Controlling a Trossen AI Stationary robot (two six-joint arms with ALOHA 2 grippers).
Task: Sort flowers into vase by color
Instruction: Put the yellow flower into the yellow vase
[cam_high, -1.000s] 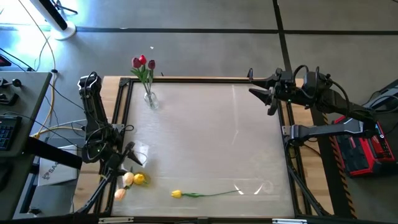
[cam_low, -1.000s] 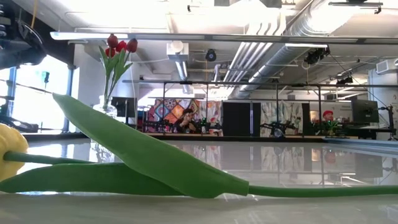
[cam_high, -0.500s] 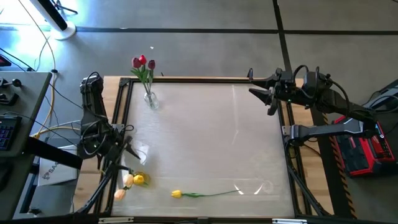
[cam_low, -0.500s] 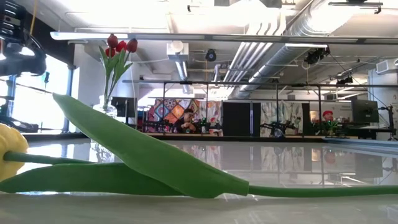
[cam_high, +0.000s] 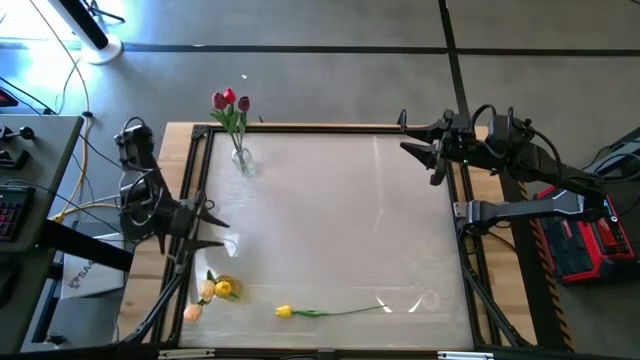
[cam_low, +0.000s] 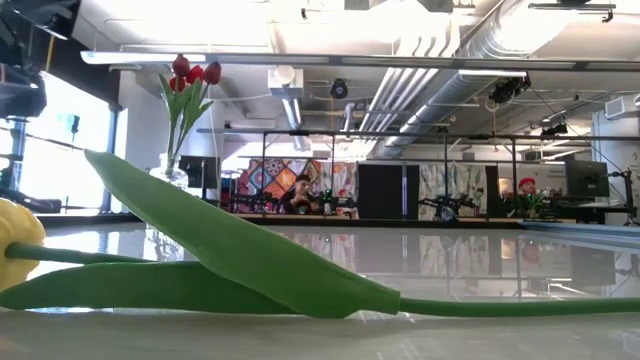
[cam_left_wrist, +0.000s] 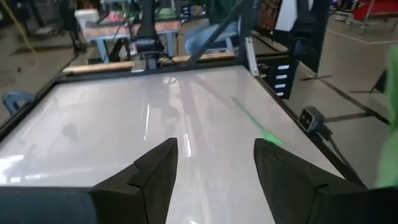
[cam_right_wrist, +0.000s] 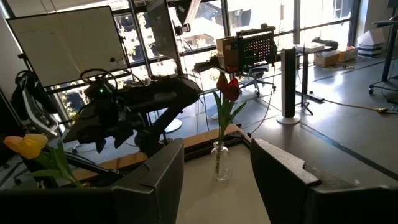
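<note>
Left end effector (cam_high: 213, 232), fingers apart and empty, hangs over the surface's (cam_high: 340, 220) left edge (yellow tulip (cam_high: 330, 312) along the near edge); right end effector (cam_high: 418, 146) apart too.

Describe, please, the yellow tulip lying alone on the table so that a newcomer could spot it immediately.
Start at the table's near edge, the side opposite the glass vase of red tulips. There the yellow tulip lies flat, its long green stem running toward the right arm's side. Unlike the yellow and cream tulips standing clustered at the near left corner, it lies alone.

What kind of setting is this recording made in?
Probably a robotics lab or workshop: exposed ceiling ducts, further robot arms on a bench across the room, and desks with a keyboard and cables beside the table.
</note>
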